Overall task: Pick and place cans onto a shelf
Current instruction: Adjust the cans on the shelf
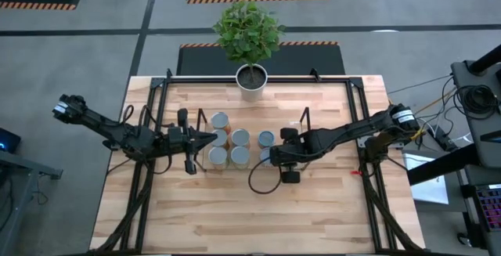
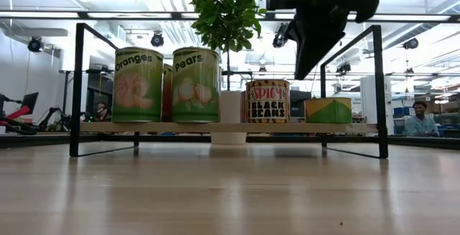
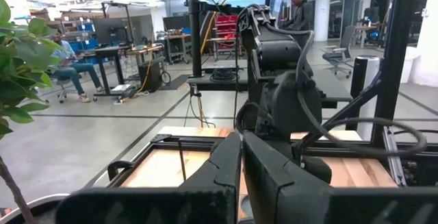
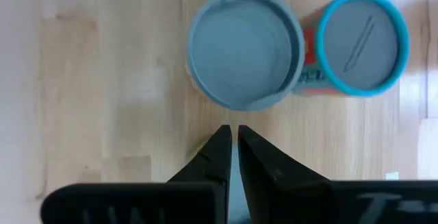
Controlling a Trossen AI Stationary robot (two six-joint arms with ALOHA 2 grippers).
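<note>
In the low view, upper right, we see the right arm (image 2: pixel 320 12) cut off by the top edge, its fingers visible; behind the Oranges can (image 2: pixel 138 85) an orange can (image 2: pixel 167 91) shows only as a sliver, its label unreadable; the plant pot (image 2: pixel 230 116) is mostly screened by cans; in the high view the can lids (image 1: pixel 239 138) are too small to read; the right wrist view crops a can (image 4: pixel 361 42) at right.

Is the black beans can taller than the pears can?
No, the black beans can is clearly shorter than the pears can beside it on the shelf.
</note>
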